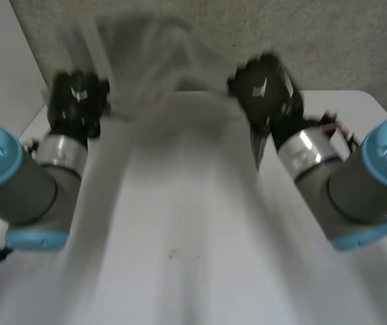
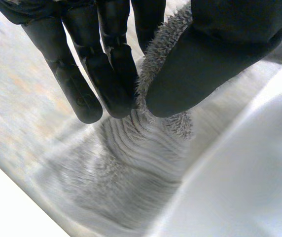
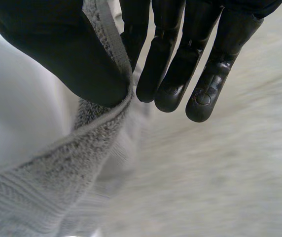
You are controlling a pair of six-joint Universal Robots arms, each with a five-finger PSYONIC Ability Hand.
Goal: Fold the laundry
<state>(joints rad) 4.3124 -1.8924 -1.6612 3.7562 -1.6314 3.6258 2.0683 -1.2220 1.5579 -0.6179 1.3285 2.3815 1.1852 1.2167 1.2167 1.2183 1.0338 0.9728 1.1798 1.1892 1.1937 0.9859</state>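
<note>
In the head view the left arm [image 1: 31, 183] comes in at 8 o'clock of the white table [image 1: 200, 264]. It ends in the left hand [image 1: 78, 101], which is up above the table's far part at about 10 o'clock. From that hand the grey towel [image 1: 160, 81] runs toward 3 o'clock, spread between the 2 hands at about 12 o'clock over the table's far edge. I cannot tell where its lower edge hangs or whether it touches the table. The right hand [image 1: 264, 88] has the towel's other end at about 1 o'clock. The right arm [image 1: 346, 183] leads back from it toward 4 o'clock.

In the left wrist view the left hand's fingers [image 2: 109, 79] are straight and close together. The thumb [image 2: 215, 59] presses toward them with the towel's fuzzy edge pinched between, so this hand grips the towel at an edge. Past the fingertips the towel [image 2: 131, 168] falls away in ribbed folds, with the white table [image 2: 244, 182] just beside it.

In the right wrist view the right hand's thumb [image 3: 57, 49] clamps the towel's hemmed edge against the nearest of its straight fingers [image 3: 175, 74], while the other fingers stand apart from the cloth. This hand too grips the towel at an edge. From the thumb the towel [image 3: 37, 192] hangs away in a thick looped fold.
</note>
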